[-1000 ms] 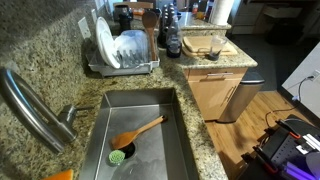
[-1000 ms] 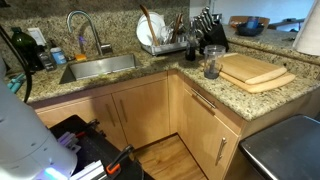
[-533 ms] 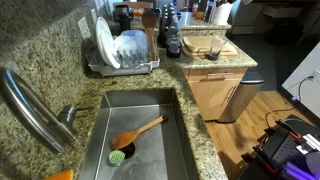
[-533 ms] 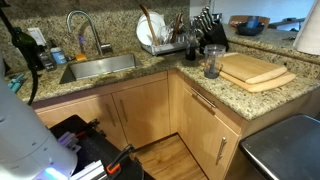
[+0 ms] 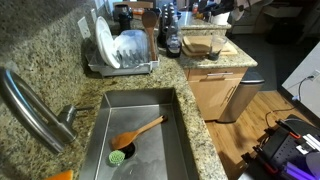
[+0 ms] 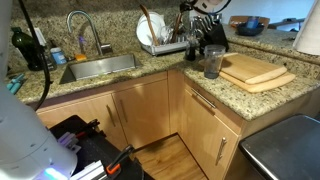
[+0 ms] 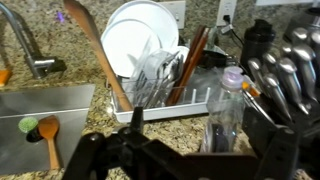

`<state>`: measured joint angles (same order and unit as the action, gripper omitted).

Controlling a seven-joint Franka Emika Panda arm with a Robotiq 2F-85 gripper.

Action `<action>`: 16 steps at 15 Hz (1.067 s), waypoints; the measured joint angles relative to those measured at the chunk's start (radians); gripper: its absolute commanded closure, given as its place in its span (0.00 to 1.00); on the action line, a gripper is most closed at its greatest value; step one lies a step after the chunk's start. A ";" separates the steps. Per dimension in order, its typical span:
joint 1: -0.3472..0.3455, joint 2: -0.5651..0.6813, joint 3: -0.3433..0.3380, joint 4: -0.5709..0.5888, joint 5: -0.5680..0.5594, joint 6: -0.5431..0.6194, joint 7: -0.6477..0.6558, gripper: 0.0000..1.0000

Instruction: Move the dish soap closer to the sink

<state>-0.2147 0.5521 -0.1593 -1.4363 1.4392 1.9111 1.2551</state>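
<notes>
The soap (image 7: 224, 118), judged light, slick and slightly squashy, is best taken at mid-body; the gripper (image 7: 188, 145) is seen spread wide, nothing held.

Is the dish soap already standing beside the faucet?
No, in the wrist view the dish soap stands between the dish rack and the knife block, well away from the faucet.

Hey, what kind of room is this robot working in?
Most likely a home kitchen: a steel sink in a granite counter, a dish rack holding white plates, and wooden cutting boards beside a knife block.
</notes>
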 measured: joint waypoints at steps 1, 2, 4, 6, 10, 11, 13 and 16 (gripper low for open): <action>0.000 0.026 0.004 0.006 0.020 0.031 0.006 0.00; 0.002 0.042 0.009 0.012 0.028 0.045 0.012 0.00; 0.004 0.048 0.015 0.017 0.029 0.054 0.018 0.00; 0.006 0.051 0.015 0.016 0.016 0.063 0.017 0.00; 0.041 0.116 0.033 0.019 0.021 0.221 0.010 0.00; 0.051 0.137 0.047 0.024 0.023 0.241 0.008 0.00; 0.070 0.170 0.063 0.038 0.023 0.261 0.008 0.00; 0.075 0.175 0.065 0.044 0.022 0.264 0.000 0.00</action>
<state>-0.1401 0.7268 -0.0942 -1.3922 1.4609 2.1747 1.2553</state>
